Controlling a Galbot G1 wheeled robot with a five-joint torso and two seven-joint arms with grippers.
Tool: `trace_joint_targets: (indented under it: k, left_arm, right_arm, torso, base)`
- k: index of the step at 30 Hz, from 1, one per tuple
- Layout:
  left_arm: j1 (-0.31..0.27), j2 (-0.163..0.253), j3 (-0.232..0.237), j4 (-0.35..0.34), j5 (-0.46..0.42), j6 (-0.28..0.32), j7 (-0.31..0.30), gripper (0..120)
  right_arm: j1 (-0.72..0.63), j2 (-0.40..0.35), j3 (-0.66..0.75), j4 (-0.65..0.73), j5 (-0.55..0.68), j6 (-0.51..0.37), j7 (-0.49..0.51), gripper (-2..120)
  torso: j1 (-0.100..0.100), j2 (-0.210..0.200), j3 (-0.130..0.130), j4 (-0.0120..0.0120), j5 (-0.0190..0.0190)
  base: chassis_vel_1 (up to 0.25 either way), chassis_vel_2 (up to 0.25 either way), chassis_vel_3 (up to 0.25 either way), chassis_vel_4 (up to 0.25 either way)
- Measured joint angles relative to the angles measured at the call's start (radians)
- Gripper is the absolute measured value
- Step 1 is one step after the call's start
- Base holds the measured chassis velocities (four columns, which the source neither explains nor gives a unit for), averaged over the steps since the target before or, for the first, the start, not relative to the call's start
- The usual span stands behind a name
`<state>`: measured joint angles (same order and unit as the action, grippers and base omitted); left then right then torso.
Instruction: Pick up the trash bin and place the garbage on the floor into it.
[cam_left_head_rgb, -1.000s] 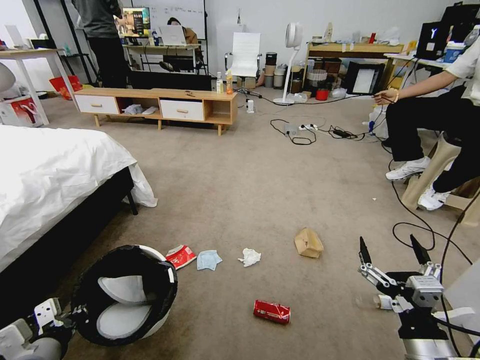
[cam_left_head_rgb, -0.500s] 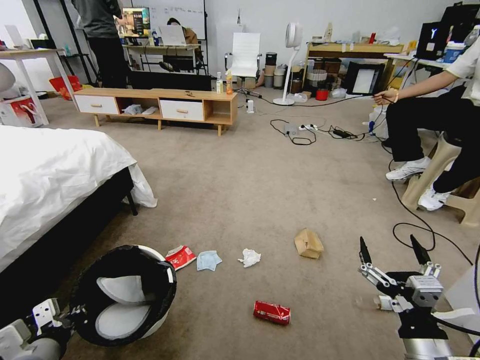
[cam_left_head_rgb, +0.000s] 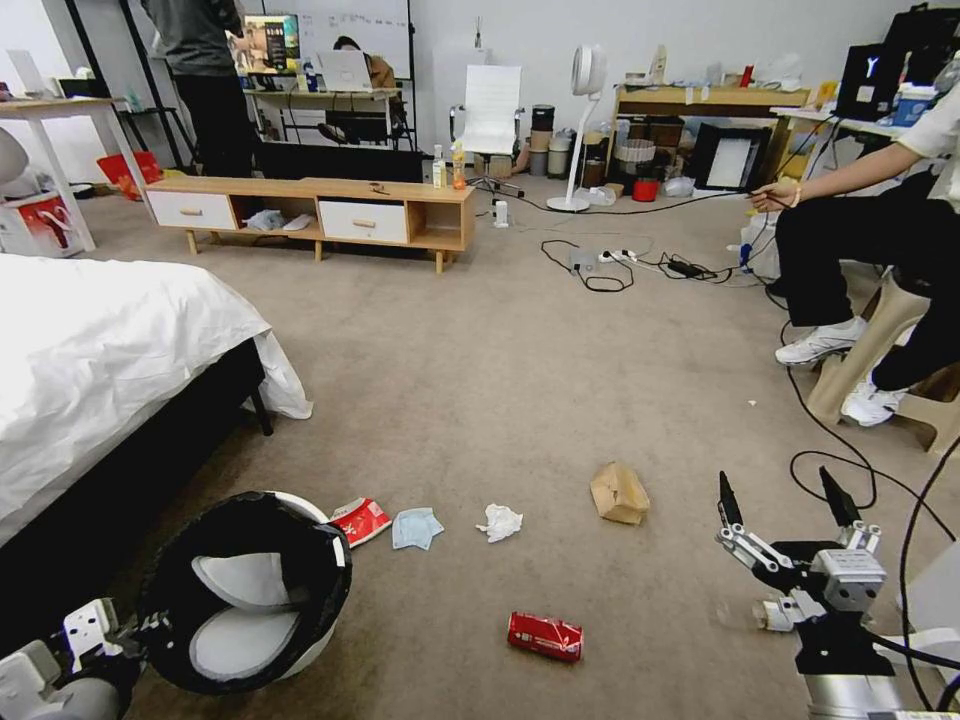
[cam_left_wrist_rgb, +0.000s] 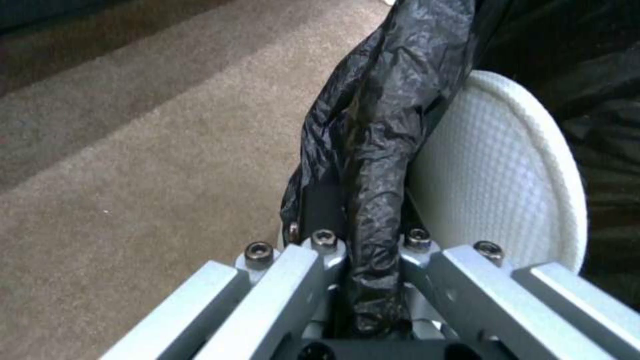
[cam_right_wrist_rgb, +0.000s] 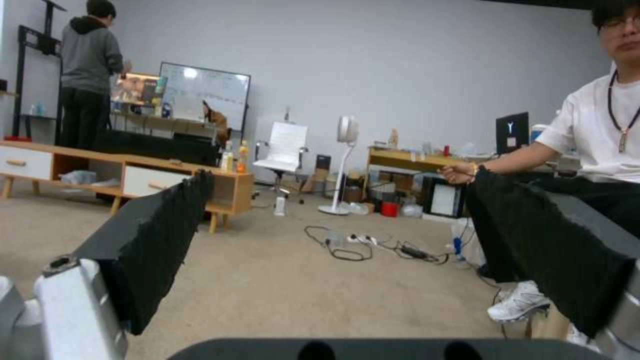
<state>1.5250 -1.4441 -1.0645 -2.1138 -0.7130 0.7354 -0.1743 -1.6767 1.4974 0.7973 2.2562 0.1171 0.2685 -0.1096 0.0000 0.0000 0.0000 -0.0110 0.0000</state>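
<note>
The trash bin (cam_left_head_rgb: 300, 640), white with a black liner and white inner flaps, hangs tilted at lower left, mouth facing me. My left gripper (cam_left_head_rgb: 140, 628) is shut on its bag-covered rim (cam_left_wrist_rgb: 377, 150), beside a white flap (cam_left_wrist_rgb: 500, 165). On the floor (cam_left_head_rgb: 520, 400) lie a snack wrapper (cam_left_head_rgb: 360, 520), a blue face mask (cam_left_head_rgb: 416, 527), a tissue wad (cam_left_head_rgb: 499, 521), a brown paper bag (cam_left_head_rgb: 619, 493) and a red can (cam_left_head_rgb: 544, 636). My right gripper (cam_left_head_rgb: 775, 482) hovers open at lower right, right of the can, its black pads (cam_right_wrist_rgb: 160, 235) wide apart.
A white-sheeted bed (cam_left_head_rgb: 100, 350) fills the left side. A low wooden cabinet (cam_left_head_rgb: 320, 210) stands at the back. Black cables (cam_left_head_rgb: 840, 460) trail over the carpet near my right arm, by a seated person's feet (cam_left_head_rgb: 820, 340). Open carpet lies ahead.
The whole head view has shifted slightly, so the camera moved. Both grippers and the bin keep the same poses.
</note>
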Motion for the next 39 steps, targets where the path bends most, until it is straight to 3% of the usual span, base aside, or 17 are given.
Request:
trace_joint_targets:
  k: [7, 12, 15, 16, 18, 19, 20, 21, 25, 39]
  left_arm:
    - [0.003, -0.001, -0.001, 0.0, 0.002, 0.0, 0.002, 2]
    - [0.006, 0.001, 0.0, -0.004, 0.003, 0.0, 0.004, 2]
    - [0.01, 0.005, 0.0, -0.008, 0.003, 0.0, 0.006, 2]
    - [0.01, 0.005, 0.0, -0.008, 0.003, 0.0, 0.006, 2]
    - [0.014, 0.007, 0.001, -0.011, 0.004, 0.0, 0.006, 2]
    - [0.014, 0.006, 0.001, -0.012, 0.004, 0.0, 0.007, 2]
    - [0.014, 0.006, 0.001, -0.012, 0.004, 0.0, 0.007, 2]
    - [0.014, 0.004, 0.002, -0.013, 0.006, 0.0, 0.007, 2]
    - [0.014, -0.001, 0.006, -0.014, 0.015, 0.0, 0.008, 2]
    - [0.021, -0.004, 0.021, -0.018, 0.03, 0.0, 0.012, 2]
  right_arm:
    - [0.007, -0.012, 0.001, -0.005, -0.021, -0.002, 0.017, 100]
    - [0.017, -0.073, -0.004, 0.0, -0.031, -0.066, 0.061, 100]
    - [0.018, -0.169, -0.017, 0.007, -0.001, -0.156, 0.105, 100]
    - [0.018, -0.169, -0.017, 0.007, -0.001, -0.156, 0.105, 100]
    - [0.011, -0.311, -0.037, -0.003, 0.062, -0.247, 0.142, 100]
    - [0.009, -0.358, -0.042, -0.007, 0.085, -0.271, 0.153, 100]
    - [0.009, -0.358, -0.042, -0.007, 0.085, -0.271, 0.153, 100]
    - [0.008, -0.428, -0.053, -0.014, 0.124, -0.309, 0.168, 100]
    - [0.011, -0.514, -0.067, -0.035, 0.181, -0.351, 0.182, 100]
    - [0.027, -0.594, -0.126, -0.069, 0.275, -0.448, 0.187, 100]
  torso:
    - [0.0, 0.0, 0.0, 0.0, 0.0]
    - [0.0, 0.0, 0.0, 0.0, 0.0001]
    - [0.0, 0.0, 0.0, -0.0001, 0.0001]
    - [0.0, 0.0, 0.0, -0.0001, 0.0001]
    - [0.0, 0.0, 0.0, -0.0001, 0.0005]
    - [0.0, 0.0, 0.0, 0.0, 0.0002]
    - [0.0, 0.0, 0.0, 0.0, 0.0002]
    - [0.0, 0.0, 0.0, 0.0002, 0.0]
    - [0.0, 0.0, 0.0, 0.0002, 0.0002]
    - [0.0, 0.0, 0.0, -0.0001, 0.0]
  base:
    - [0.0, 0.0, 0.0, 0.0]
    - [0.0, 0.0, 0.0, 0.0]
    - [0.0, 0.0, 0.0, 0.0]
    - [0.0, 0.0, 0.0, 0.0]
    - [0.0, 0.0, 0.0, 0.0]
    - [0.0, 0.0, 0.0, 0.0]
    - [0.0, 0.0, 0.0, 0.0]
    - [0.0, 0.0, 0.0, 0.0]
    - [0.0, 0.0, 0.0, 0.0]
    - [0.0, 0.0, 0.0, 0.0]
